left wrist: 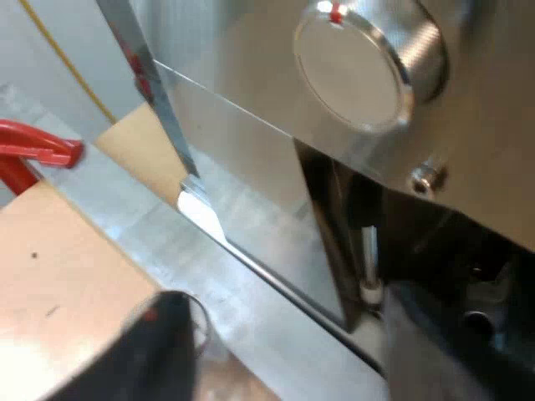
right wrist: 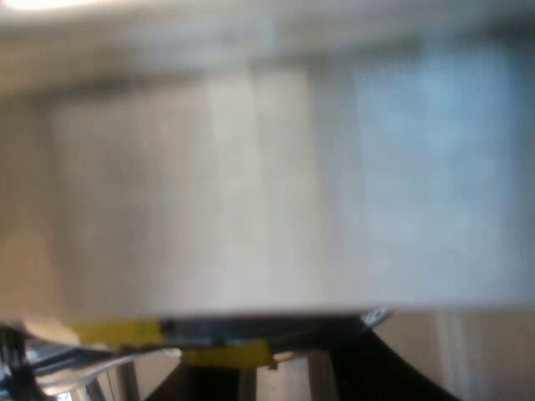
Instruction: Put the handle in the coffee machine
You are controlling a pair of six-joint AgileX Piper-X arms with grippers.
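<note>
Hovering by the espresso machine (left wrist: 242, 100), left end effector (left wrist: 159, 359), grip impossible to tell; holder likely heavy, rigid, best taken mid-handle.

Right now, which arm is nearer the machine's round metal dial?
Left: it sits close before the dial. Right faces a pale surface; its distance to the dial unclear.

Bright, soft light — glare on espresso machine (left wrist: 251, 109).

Left camera close on espresso machine (left wrist: 251, 142); right hard against pale panel (right wrist: 267, 192).
</note>
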